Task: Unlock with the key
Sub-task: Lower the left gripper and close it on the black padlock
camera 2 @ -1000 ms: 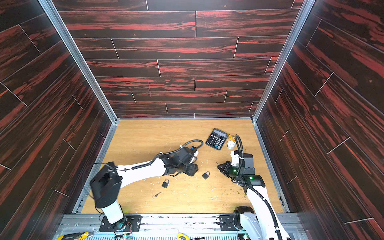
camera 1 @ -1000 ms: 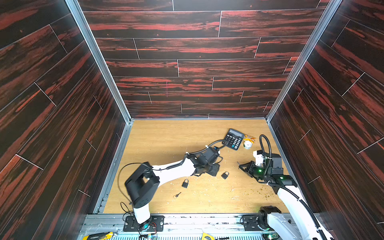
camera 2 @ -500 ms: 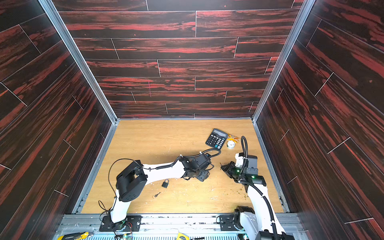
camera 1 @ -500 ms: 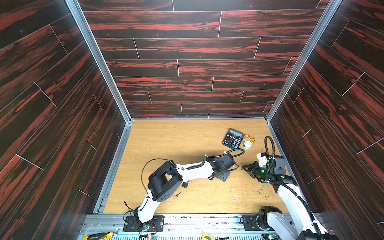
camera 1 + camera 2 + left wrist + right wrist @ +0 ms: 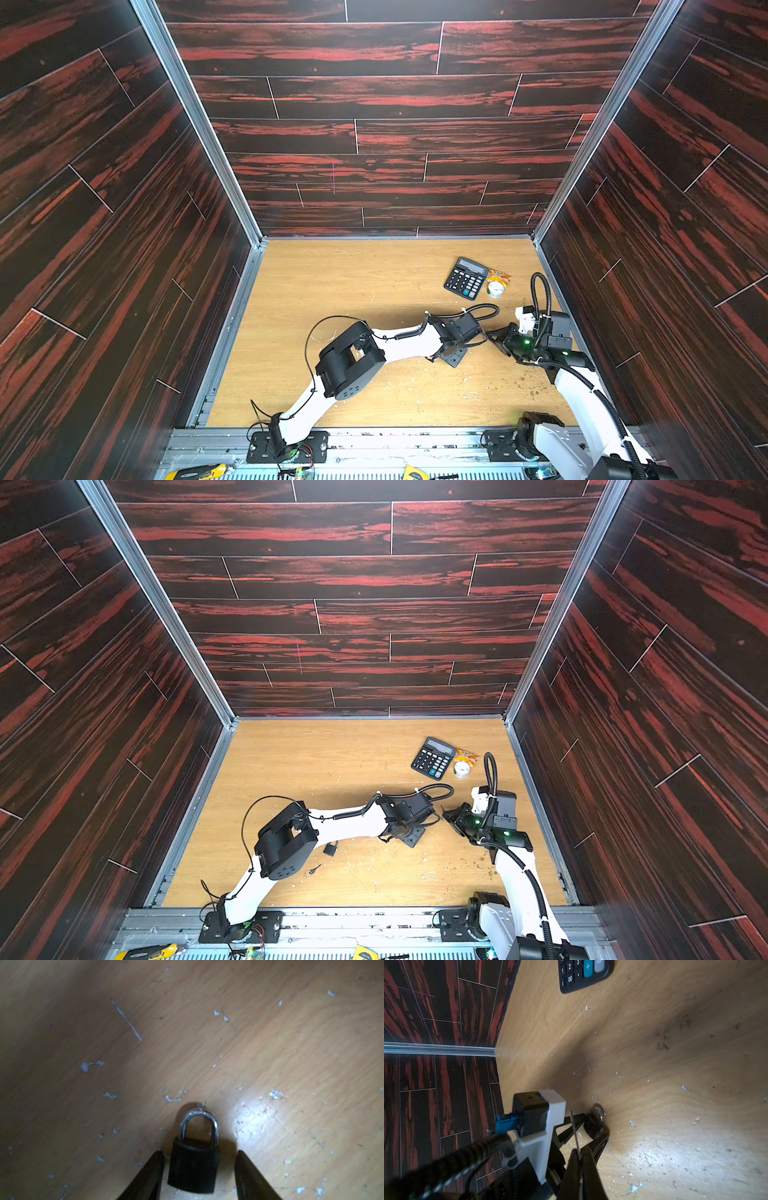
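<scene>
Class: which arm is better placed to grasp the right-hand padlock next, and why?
Left: the left tool straddles the padlock, open; the right tool is shut on a thin metal piece.

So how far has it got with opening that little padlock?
Early on. Done: the right tool is shut on what looks like the key. In hand: the left tool straddles the padlock, jaws open, not yet gripping. To do: grip it, insert the key and turn; the shackle looks closed.

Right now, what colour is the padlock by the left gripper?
Black padlock, silver shackle; clearest in the left wrist view.
</scene>
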Tool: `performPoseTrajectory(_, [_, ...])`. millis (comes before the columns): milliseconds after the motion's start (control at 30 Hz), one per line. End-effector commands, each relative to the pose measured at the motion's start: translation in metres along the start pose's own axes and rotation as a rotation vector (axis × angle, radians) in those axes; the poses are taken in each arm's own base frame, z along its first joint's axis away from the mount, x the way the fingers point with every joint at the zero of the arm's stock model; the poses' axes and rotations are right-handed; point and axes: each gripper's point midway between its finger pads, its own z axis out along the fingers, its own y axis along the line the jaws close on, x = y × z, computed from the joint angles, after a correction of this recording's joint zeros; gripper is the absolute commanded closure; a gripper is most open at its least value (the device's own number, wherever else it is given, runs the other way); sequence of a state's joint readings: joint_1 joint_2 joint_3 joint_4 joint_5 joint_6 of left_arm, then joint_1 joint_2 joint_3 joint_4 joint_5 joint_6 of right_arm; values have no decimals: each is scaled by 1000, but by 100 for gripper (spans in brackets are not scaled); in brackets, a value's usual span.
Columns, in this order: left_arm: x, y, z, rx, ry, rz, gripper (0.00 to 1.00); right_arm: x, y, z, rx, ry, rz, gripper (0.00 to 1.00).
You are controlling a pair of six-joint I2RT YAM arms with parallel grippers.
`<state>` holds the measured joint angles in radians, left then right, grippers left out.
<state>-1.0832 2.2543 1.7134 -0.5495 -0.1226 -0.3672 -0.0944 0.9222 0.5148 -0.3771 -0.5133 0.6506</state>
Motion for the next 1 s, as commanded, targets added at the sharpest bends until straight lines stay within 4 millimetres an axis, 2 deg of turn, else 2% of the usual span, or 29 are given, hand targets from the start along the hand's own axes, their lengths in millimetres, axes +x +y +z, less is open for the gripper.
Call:
performPoseTrajectory(0, [19,9,10,-60,89,13,44,4,-4,3,-8,18,15,100])
performPoseTrajectory(367, [32,14,17,-89,140,8,55,4,-2,2,-20,23,16,100])
performPoseTrajectory(800, [34,18,20,-115,153,30,64,3,1,2,-38,23,17,100])
performPoseTrajectory(967, [31,17,16,-109,143,25,80,3,3,1,-47,26,17,100])
